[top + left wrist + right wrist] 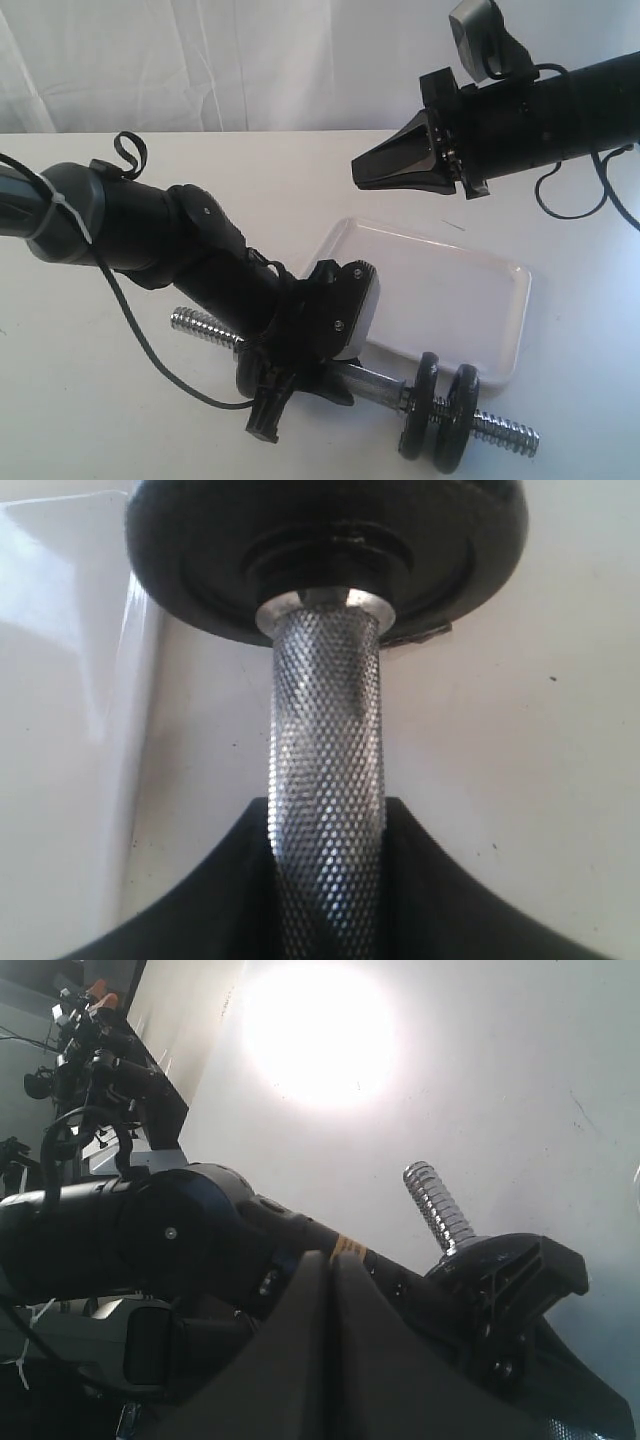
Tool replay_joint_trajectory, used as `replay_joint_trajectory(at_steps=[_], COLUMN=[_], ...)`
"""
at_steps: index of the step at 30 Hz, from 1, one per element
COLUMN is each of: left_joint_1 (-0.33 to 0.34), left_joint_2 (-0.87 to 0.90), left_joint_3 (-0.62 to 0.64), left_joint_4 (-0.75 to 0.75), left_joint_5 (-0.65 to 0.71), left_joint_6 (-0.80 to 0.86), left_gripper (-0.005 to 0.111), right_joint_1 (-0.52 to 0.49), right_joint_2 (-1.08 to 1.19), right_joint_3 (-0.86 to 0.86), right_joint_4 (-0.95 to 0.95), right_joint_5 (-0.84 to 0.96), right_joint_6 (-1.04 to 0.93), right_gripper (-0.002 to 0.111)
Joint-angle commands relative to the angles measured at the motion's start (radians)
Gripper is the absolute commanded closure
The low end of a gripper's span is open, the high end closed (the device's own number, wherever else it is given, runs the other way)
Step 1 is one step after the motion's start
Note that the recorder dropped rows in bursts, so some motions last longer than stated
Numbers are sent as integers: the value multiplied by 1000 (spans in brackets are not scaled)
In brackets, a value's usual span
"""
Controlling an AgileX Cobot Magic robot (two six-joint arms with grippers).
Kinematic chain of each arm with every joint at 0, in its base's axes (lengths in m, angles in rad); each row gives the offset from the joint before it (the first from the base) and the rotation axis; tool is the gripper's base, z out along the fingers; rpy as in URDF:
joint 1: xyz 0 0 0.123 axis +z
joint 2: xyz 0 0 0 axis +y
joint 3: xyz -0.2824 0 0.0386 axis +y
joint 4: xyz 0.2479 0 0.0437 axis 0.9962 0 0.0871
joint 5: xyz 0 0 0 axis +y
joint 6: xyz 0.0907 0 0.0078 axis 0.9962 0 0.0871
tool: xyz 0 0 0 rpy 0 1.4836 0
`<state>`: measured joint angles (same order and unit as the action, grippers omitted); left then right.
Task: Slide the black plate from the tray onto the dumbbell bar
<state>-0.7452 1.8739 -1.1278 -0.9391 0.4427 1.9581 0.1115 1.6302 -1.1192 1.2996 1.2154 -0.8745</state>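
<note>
The silver dumbbell bar point(375, 383) lies on the table along the front rim of the white tray point(440, 290). My left gripper point(330, 380) is shut on its knurled middle point(325, 730), one finger on each side point(328, 820). Two black discs point(420, 405) point(462, 418) sit side by side on the bar near its right threaded end. The nearer disc point(200, 560) fills the far part of the left wrist view. Nothing lies in the tray, and I cannot tell which disc is the black plate. My right gripper point(358, 168) hangs shut and empty above the tray's back left corner point(333, 1256).
The bar's left threaded end point(200, 325) pokes out behind the left arm and shows as a threaded tip point(437, 1205) in the right wrist view. A black cable point(150, 350) loops onto the table at the front left. A white curtain closes the back.
</note>
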Motion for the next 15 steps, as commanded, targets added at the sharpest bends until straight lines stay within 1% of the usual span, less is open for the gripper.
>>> replay_joint_trajectory(at_steps=[1,15], left_joint_1=[-5,-5], left_joint_2=[-70,-13], left_joint_3=[-50,-50], left_joint_4=[-174,-156], left_joint_5=[80,95], left_joint_6=[153,153], left_gripper=[107,107], right_joint_1=[-3,-3], right_joint_2=[-7,-7], right_joint_3=[4,4], right_joint_4=[1,-1], right_joint_5=[6,6], right_joint_6=[1,1], right_gripper=[108,108])
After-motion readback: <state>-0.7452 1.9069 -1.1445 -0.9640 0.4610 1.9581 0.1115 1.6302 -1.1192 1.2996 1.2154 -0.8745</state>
